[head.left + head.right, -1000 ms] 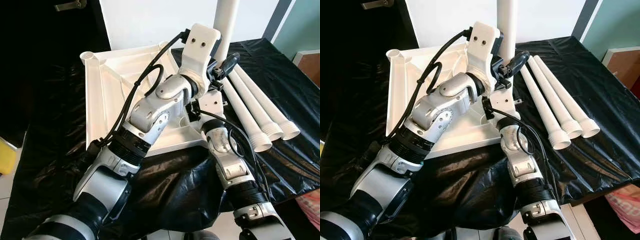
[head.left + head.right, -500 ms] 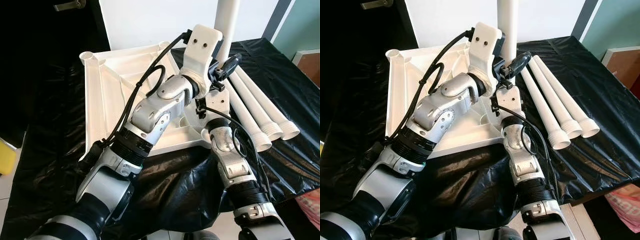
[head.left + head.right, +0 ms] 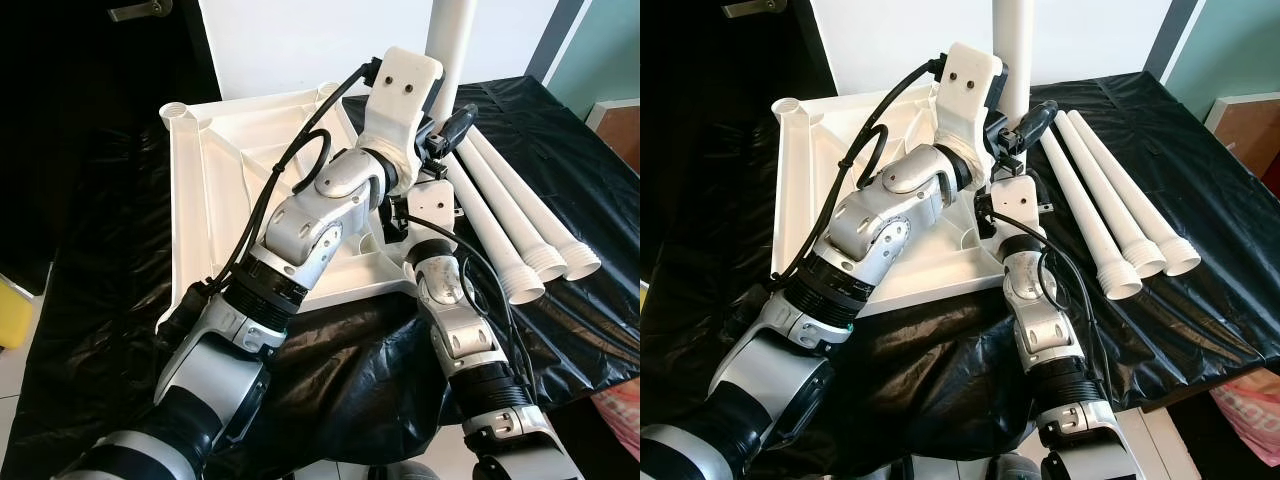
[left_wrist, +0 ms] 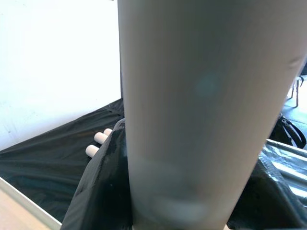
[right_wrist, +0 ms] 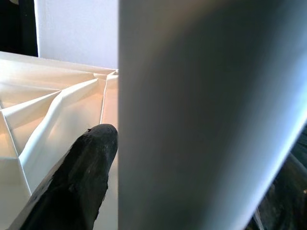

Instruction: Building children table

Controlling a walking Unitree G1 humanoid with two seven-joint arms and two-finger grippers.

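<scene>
From my head I see the upright leg (image 3: 453, 40) standing at the upturned tabletop (image 3: 215, 190) corner with three spare legs (image 3: 515, 225) beside it, my left pincer (image 4: 144, 211) grasps it, my right pincer (image 5: 115, 163) too

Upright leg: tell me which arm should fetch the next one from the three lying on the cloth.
Right, probably: the three loose legs lie on that side. Both grippers sit at the upright leg.
</scene>
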